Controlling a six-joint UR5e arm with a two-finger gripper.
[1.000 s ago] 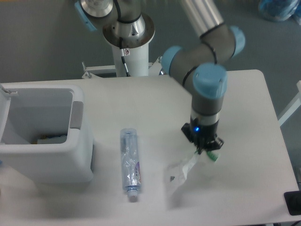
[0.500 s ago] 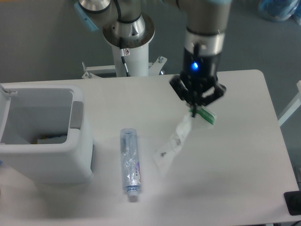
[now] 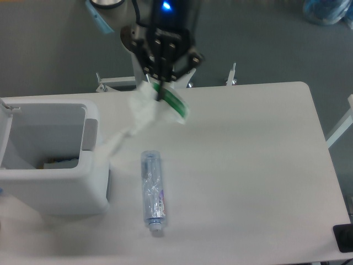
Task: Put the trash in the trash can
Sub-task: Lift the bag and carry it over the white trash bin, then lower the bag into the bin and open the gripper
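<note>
My gripper (image 3: 161, 91) hangs high over the table's back, to the right of the trash can, shut on the clear plastic bag (image 3: 144, 113). The bag has a green mark at its top and dangles down to the left, its tail blurred beside the can's right rim. The trash can (image 3: 49, 160) is a big white bin with a grey handle tab at the left of the table. The clear bottle (image 3: 153, 189) with a blue-purple label and white cap lies flat on the table, right of the can and apart from the gripper.
Something pale lies at the bottom of the can. The arm's white base post (image 3: 150, 72) stands behind the table's back edge. A dark object (image 3: 343, 238) sits at the table's front right corner.
The gripper has risen and swung left from the table's right middle toward the can, carrying the bag off the table. The bottle has not moved.
</note>
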